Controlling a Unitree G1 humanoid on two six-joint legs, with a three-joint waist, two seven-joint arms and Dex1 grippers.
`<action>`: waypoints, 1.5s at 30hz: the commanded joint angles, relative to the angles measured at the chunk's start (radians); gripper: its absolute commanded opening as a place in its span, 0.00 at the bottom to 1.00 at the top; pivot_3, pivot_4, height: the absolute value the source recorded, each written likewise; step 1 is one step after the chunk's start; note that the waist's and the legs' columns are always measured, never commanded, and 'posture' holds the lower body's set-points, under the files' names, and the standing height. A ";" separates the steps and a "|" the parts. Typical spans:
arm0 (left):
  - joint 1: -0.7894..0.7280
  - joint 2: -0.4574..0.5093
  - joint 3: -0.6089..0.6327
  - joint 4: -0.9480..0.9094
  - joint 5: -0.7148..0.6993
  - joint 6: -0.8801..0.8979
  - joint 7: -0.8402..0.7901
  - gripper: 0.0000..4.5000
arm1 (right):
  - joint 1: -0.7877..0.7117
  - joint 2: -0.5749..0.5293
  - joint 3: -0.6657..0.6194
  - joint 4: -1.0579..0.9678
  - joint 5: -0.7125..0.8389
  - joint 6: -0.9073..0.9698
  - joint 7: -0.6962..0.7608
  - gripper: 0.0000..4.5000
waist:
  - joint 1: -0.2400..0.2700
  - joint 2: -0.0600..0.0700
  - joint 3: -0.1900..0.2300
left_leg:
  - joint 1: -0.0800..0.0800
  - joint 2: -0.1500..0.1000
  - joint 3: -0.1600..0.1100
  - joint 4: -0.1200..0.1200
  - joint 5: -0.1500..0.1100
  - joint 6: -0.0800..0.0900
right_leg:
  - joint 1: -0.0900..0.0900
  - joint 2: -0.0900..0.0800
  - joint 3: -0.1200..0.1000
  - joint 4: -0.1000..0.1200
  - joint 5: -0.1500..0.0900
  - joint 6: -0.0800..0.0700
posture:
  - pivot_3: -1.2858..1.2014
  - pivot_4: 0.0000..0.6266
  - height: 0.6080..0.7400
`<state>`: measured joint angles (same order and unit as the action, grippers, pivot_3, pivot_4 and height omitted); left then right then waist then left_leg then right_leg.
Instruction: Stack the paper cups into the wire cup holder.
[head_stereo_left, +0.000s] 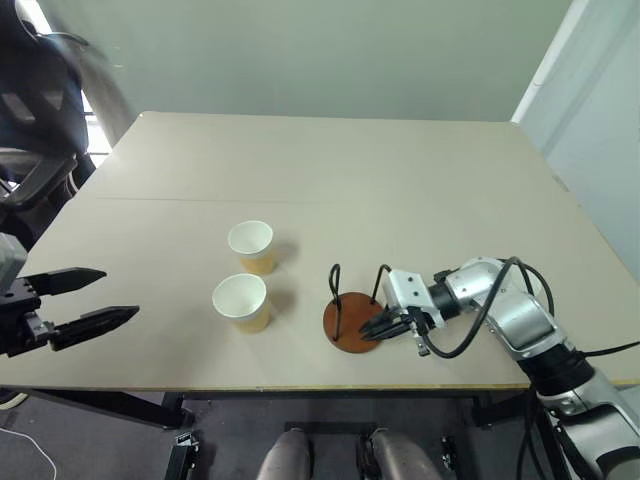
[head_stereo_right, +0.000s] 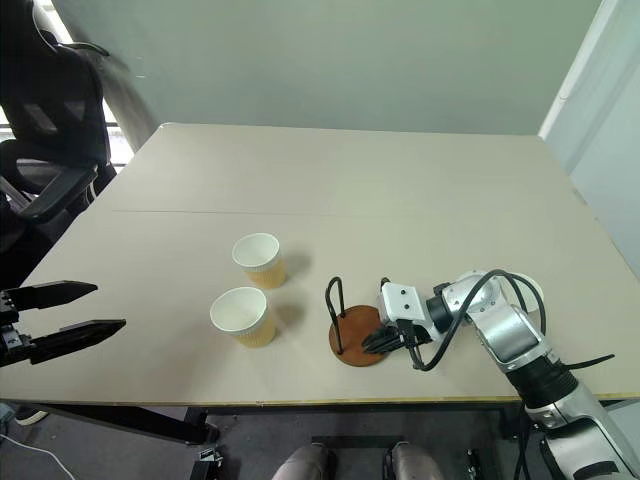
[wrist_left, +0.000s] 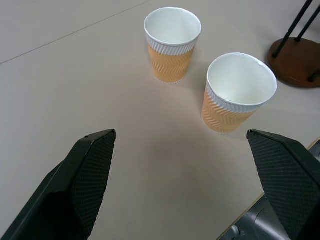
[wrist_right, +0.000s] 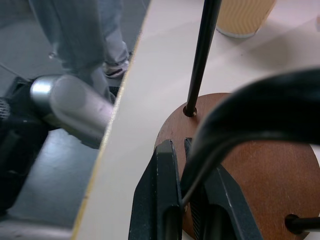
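Two paper cups stand upright on the tan table, one farther back (head_stereo_left: 251, 245) and one nearer (head_stereo_left: 241, 301), both tan-ribbed with white insides. To their right sits the wire cup holder (head_stereo_left: 352, 320), a reddish-brown disc with two upright black wire loops and no cup in it. My right gripper (head_stereo_left: 377, 327) is shut, its tips low over the right part of the disc (wrist_right: 280, 165), with nothing seen between the fingers. My left gripper (head_stereo_left: 120, 293) hangs open at the table's left front, facing the cups (wrist_left: 240, 92) from a distance.
A black office chair (head_stereo_left: 40, 110) stands beyond the table's left corner. The table's front edge (head_stereo_left: 300, 388) runs close below the holder and the nearer cup. A black wire loop of the holder arches in front of my right wrist camera.
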<state>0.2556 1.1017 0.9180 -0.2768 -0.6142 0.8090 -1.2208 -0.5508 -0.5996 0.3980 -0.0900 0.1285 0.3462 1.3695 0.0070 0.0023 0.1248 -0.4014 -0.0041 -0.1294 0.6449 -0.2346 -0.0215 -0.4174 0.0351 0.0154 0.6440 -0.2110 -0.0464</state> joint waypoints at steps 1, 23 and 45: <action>-0.007 0.018 0.024 -0.003 -0.003 -0.009 -0.009 1.00 | -0.006 0.008 0.002 -0.018 -0.003 -0.028 -0.020 0.01 | 0.001 0.000 0.000 | -0.001 0.000 0.000 0.000 0.000 0.000 | 0.000 0.000 0.000 0.000 0.000 0.000 | 0.52 0.24 1.00; -0.128 0.014 0.025 -0.106 -0.230 0.081 -0.015 1.00 | -0.065 -0.118 -0.050 -0.052 0.028 -0.041 0.061 0.85 | 0.008 -0.003 -0.001 | -0.002 0.000 0.000 0.000 -0.008 -0.006 | -0.001 0.000 0.000 -0.001 0.001 0.003 | 0.52 0.24 1.00; -0.334 -0.053 -0.453 -0.191 -0.300 -0.008 0.016 1.00 | -0.057 -0.617 -0.344 -0.106 -0.010 -0.136 0.098 0.85 | 0.019 -0.005 0.000 | -0.002 0.001 0.001 -0.001 -0.005 -0.001 | -0.001 0.001 0.001 -0.001 0.001 0.008 | 0.52 0.24 1.00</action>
<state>-0.0513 1.0486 0.4680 -0.4403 -0.9072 0.8291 -1.2232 -0.6303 -1.1846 0.1086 -0.1760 0.1168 0.2001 1.4747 0.0258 -0.0026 0.1249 -0.4036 -0.0028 -0.1284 0.6443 -0.2402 -0.0226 -0.4180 0.0366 0.0160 0.6427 -0.2096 -0.0375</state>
